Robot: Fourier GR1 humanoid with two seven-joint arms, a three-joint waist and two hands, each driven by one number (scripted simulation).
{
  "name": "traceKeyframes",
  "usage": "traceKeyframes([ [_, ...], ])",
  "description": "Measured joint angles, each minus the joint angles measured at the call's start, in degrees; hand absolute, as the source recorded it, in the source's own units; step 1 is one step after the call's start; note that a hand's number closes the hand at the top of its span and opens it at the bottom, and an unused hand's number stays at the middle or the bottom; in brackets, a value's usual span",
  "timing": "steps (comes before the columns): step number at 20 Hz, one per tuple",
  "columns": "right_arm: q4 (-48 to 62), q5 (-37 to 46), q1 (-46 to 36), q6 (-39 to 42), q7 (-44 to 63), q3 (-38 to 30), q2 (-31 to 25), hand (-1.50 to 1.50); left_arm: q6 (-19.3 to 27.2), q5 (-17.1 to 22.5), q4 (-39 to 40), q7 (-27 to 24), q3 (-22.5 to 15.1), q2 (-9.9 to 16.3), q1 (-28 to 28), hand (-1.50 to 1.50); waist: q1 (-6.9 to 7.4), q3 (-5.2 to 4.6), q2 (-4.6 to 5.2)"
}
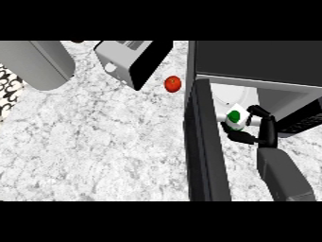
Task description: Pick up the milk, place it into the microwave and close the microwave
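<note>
Milk (pixel 236 117) sits in the right hand (pixel 252 127), held at the mouth of the open microwave (pixel 275 92), just over the pale floor of its cavity. It shows as a small white carton or bottle with a round green patch on the face turned upward. Black fingers curl over its far side and the thumb closes under its near side, so the hand is wrapped round it and hides much of its body.

By its look the container is light and stiff enough to keep its shape under the fingers. Its smooth white sides may be slippery, so a hold across the middle of the body, as now, seems the safest place; the top with the green patch would give less to grip. It probably needs to be set down upright, since a narrow container could tip on the cavity floor.

No brand or writing can be read. The green patch is the only marking visible, and the buttons on the microwave's dark control panel (pixel 308 122) are too small to make out.

The microwave door (pixel 207 142) stands wide open, reaching toward the lower edge of the view, left of the grey forearm. On the marbled desk (pixel 87 142) lie a red apple (pixel 173 83), a toaster (pixel 132 59) and a grey rounded object (pixel 34 61), well apart from the milk. The left hand is not visible.
</note>
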Motion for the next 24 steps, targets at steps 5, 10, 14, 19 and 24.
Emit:
traceKeyframes([
  [5,-2.35,-0.8,1.49,-2.26,0.36,0.17,0.16,1.5,0.5,0.07,0.02,0.6,0.67,0.48,-0.89,-1.5,0.91,0.08,0.24],
  [10,-4.49,-1.46,2.6,-4.17,0.47,0.57,0.31,1.5,1.02,0.04,0.09,1.43,1.38,1.22,-2.17,-1.5,1.44,0.28,0.65],
  [14,-6.16,-1.23,3.77,-7.17,1.09,1.15,0.25,-1.5,1.22,0.08,0.17,1.95,1.6,1.62,-2.89,-1.5,2.23,0.29,0.93],
  [19,-7.63,-3.54,3.95,-6.94,1.4,0.87,0.89,-1.5,1.36,0.31,0.4,2.87,1.86,2.39,-3.95,-1.5,2.23,0.54,1.15],
  [24,-7.76,-2.39,4.82,-7.89,2.82,3.11,-0.01,-1.5,1.53,0.39,0.32,3.82,1.89,3.16,-5.22,-1.5,2.73,0.05,1.19],
])
